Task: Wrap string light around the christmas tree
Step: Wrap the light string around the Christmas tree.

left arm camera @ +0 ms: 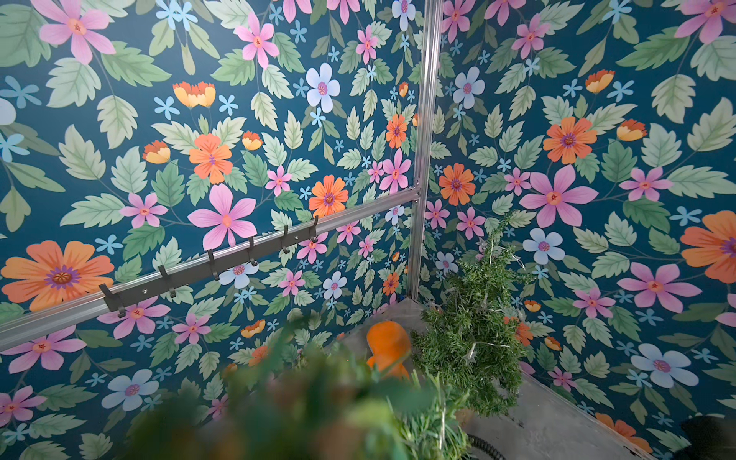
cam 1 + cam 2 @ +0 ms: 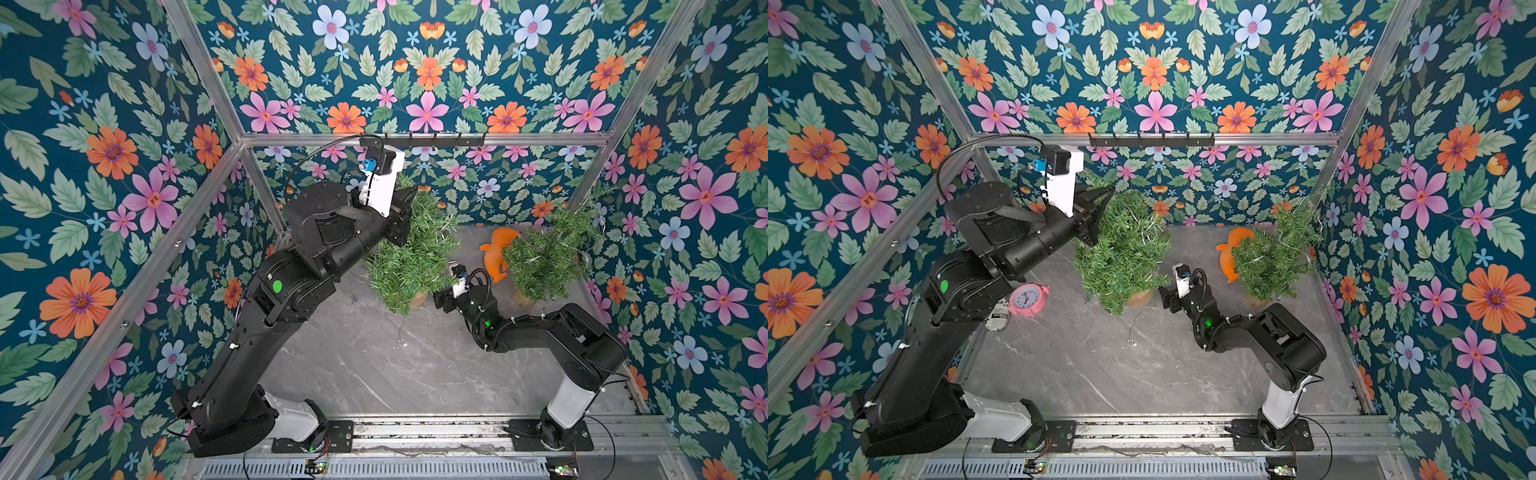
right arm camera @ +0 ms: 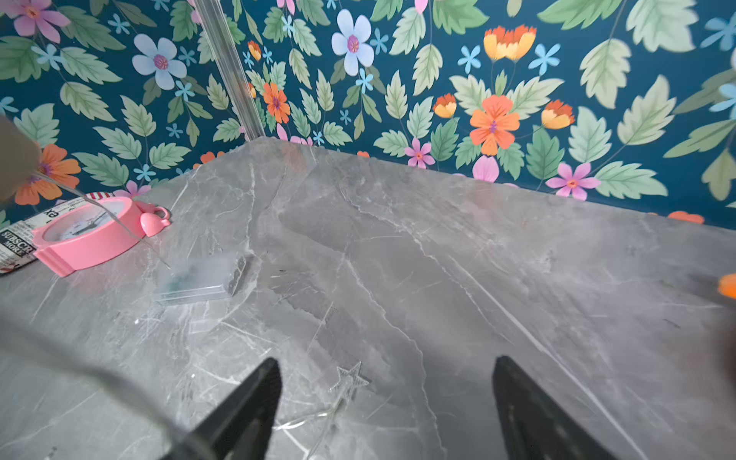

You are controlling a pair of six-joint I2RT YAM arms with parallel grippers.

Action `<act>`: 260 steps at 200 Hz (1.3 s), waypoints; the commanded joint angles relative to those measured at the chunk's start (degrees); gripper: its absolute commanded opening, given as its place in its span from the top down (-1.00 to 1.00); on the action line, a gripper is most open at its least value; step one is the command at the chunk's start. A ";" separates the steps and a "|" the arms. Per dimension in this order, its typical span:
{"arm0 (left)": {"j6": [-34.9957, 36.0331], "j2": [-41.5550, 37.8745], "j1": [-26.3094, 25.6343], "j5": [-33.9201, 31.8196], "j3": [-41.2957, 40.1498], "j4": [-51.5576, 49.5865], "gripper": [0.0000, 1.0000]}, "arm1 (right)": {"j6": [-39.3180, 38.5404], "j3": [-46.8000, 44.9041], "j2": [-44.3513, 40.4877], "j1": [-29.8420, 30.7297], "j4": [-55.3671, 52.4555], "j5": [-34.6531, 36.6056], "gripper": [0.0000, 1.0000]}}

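Note:
The christmas tree (image 2: 411,257) (image 2: 1125,257) leans in its brown pot mid-table. My left gripper (image 2: 409,195) (image 2: 1108,192) is shut on the tree's tip; in the left wrist view, blurred foliage (image 1: 318,410) hides the jaws. A thin string light wire hangs from the tree's lower branches and ends in a clear star (image 2: 401,341) (image 2: 1131,341) lying on the table. My right gripper (image 2: 440,300) (image 3: 388,402) hovers low beside the pot, open. The star (image 3: 350,382) lies on the table below and beyond its fingers, untouched.
A second small tree (image 2: 548,257) (image 1: 474,338) strung with lights stands in the back right corner, an orange object (image 2: 496,253) beside it. A pink alarm clock (image 2: 1027,299), a newspaper-print roll (image 2: 998,318) and a clear box (image 3: 199,278) lie left. A hook rail (image 2: 424,141) crosses the back wall.

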 commanded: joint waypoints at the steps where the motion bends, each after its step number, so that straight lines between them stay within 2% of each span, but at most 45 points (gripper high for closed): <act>1: 0.06 -0.16 0.07 -0.54 0.60 4.93 1.00 | 1.29 -0.45 0.68 0.10 6.14 -1.27 0.01; 20: 0.28 0.07 0.05 -1.24 0.47 4.64 1.00 | 0.00 -1.16 -0.56 0.21 5.80 -1.87 0.60; 27: 0.39 0.03 0.06 -1.85 0.23 4.51 1.00 | -0.61 -1.56 -1.65 0.26 5.10 -1.90 0.76; 45: 0.48 -0.27 0.07 -3.23 -0.98 4.76 1.00 | -2.64 -3.67 -6.10 1.01 3.62 -0.15 0.89; 61: 0.41 -0.77 0.08 -4.21 -3.06 6.39 1.00 | -5.52 -4.69 -14.71 2.01 -2.46 1.20 1.00; 79: 0.31 -1.00 0.05 -5.46 -4.91 8.24 1.00 | -9.48 -3.87 -24.49 3.69 -15.03 2.41 1.00; 106: 0.20 -1.47 0.06 -8.03 -7.88 11.12 1.00 | -9.39 -3.66 -38.42 4.00 -31.46 1.87 1.00; 139: -1.24 -2.73 0.13 -7.25 -13.13 15.11 1.00 | -8.76 -1.64 -49.72 4.19 -51.10 0.43 1.00; 166: -2.70 -2.17 0.07 -6.31 -15.62 17.27 1.00 | -6.00 -0.63 -58.01 4.23 -61.70 2.11 1.00; 202: -4.32 -0.28 0.07 -6.32 -18.40 20.42 1.00 | -3.25 3.93 -64.55 4.22 -72.38 2.45 1.00; 260: -8.46 5.32 0.10 -6.96 -20.59 27.41 1.00 | -3.54 12.34 -67.82 4.22 -84.30 -4.83 1.00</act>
